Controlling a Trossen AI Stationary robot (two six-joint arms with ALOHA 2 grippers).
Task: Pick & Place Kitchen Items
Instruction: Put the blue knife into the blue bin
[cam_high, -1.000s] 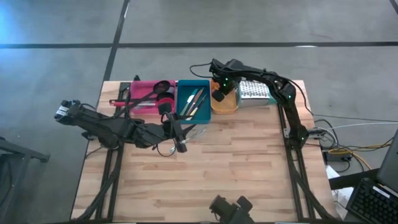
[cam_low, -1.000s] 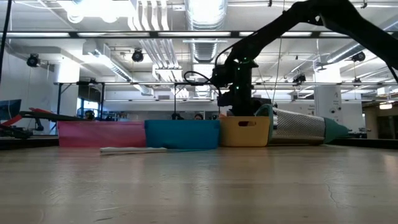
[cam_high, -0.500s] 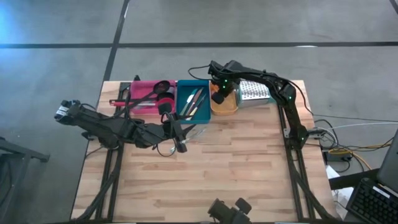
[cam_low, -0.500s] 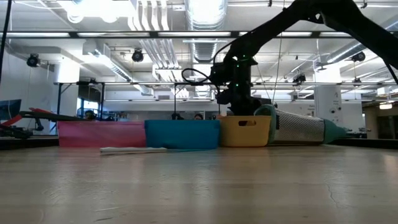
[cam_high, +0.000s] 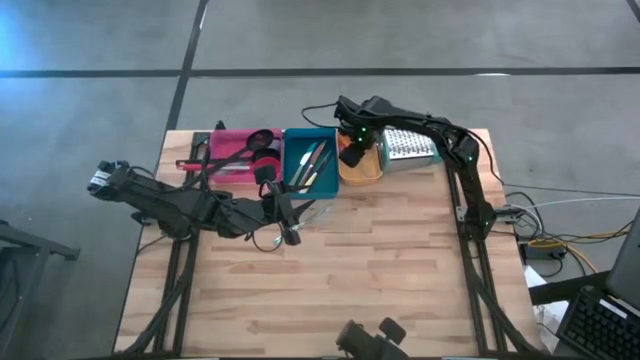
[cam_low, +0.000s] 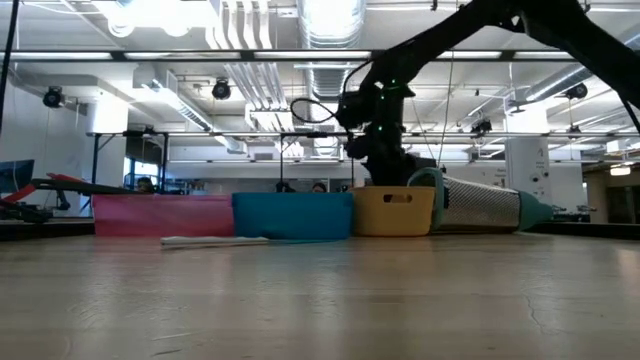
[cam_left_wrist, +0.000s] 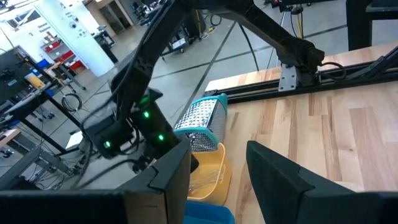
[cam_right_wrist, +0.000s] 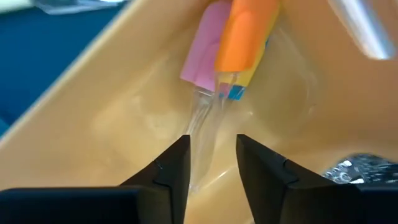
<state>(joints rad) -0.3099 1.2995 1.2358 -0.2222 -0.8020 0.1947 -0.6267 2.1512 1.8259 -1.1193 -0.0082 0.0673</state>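
My right gripper (cam_right_wrist: 211, 163) points down into the orange tray (cam_high: 365, 170) at the table's far edge and is open. On the tray's floor lie pink (cam_right_wrist: 205, 50), orange (cam_right_wrist: 245, 34), yellow and blue pieces with a clear end (cam_right_wrist: 202, 124). That clear end runs between my fingers, and I see no touch. The teal tray (cam_high: 310, 160) holds thin knives. The pink tray (cam_high: 232, 152) holds a black ladle and a red spoon. My left gripper (cam_left_wrist: 217, 155) hovers open in front of the teal tray, with nothing between its fingers.
A metal grater (cam_high: 408, 147) with teal ends lies on its side just right of the orange tray. A pale flat thing (cam_low: 215, 240) lies on the table in front of the trays. The three trays stand in a row along the far edge.
My right gripper has risen a little over the orange tray, still pointing down. The left arm has kept still.
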